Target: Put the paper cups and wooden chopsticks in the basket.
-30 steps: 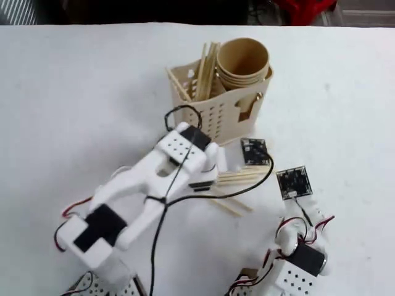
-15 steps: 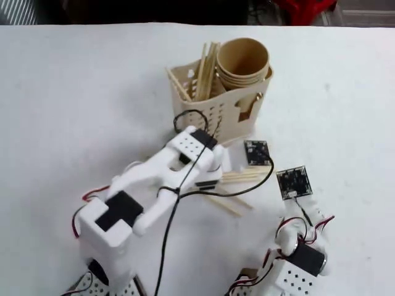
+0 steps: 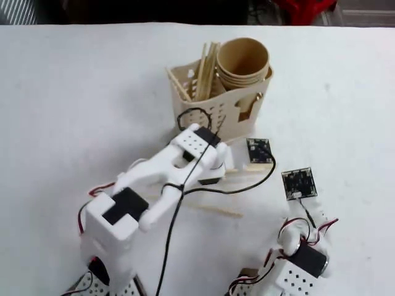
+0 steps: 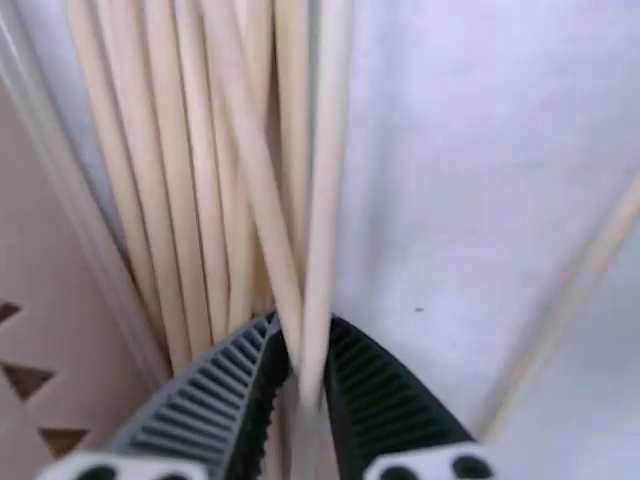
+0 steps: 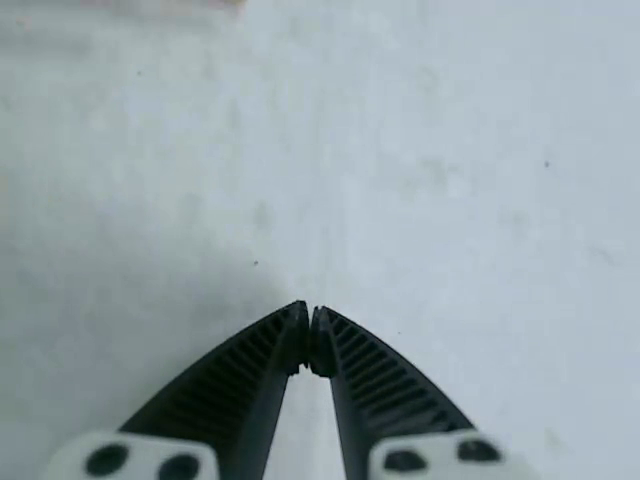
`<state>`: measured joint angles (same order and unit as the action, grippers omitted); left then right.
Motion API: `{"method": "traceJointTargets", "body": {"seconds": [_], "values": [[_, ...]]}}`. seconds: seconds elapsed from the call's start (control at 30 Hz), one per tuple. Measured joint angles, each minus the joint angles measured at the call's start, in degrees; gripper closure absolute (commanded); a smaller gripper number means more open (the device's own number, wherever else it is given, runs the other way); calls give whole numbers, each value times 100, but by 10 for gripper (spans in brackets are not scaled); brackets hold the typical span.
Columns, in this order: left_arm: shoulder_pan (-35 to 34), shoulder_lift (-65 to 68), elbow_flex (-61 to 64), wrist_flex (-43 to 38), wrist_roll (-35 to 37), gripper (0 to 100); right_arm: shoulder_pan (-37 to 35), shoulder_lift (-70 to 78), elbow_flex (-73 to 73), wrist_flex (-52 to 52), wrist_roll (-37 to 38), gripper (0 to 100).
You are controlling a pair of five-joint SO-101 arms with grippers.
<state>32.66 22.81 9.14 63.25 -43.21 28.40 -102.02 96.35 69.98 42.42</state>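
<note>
A pale wooden basket (image 3: 216, 111) stands at the table's middle back, holding stacked paper cups (image 3: 244, 61) and several upright chopsticks (image 3: 207, 65). My left arm (image 3: 185, 160) lies just in front of the basket. In the left wrist view, my left gripper (image 4: 300, 350) is shut on one or two chopsticks of a bundle, with the basket wall (image 4: 40, 350) close beside them. One loose chopstick (image 3: 213, 209) lies on the table below the arm, and the same loose chopstick (image 4: 590, 260) runs off to one side of the bundle. My right gripper (image 5: 308, 340) is shut on nothing over bare table.
The right arm (image 3: 302, 259) sits near the front right edge, its camera board (image 3: 299, 183) beside the left arm's board (image 3: 259, 151). White table (image 3: 74, 92) stretches open to the left and right of the basket.
The left arm has drawn in and its wrist has shifted closer to the basket, with the chopstick bundle still on the table. One chopstick stays apart on the table. The right arm has barely shifted.
</note>
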Motion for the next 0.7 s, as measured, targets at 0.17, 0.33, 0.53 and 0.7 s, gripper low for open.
{"method": "traceJointTargets", "body": {"seconds": [0.17,0.33,0.53,0.7], "values": [[0,-316,0,343,237,968,26,0,0,0,0,981],[0,-484,0,721,290,957,26,0,0,0,0,981],[0,-536,0,1020,501,896,26,0,0,0,0,981],[0,-536,0,1037,536,895,26,0,0,0,0,981]]}}
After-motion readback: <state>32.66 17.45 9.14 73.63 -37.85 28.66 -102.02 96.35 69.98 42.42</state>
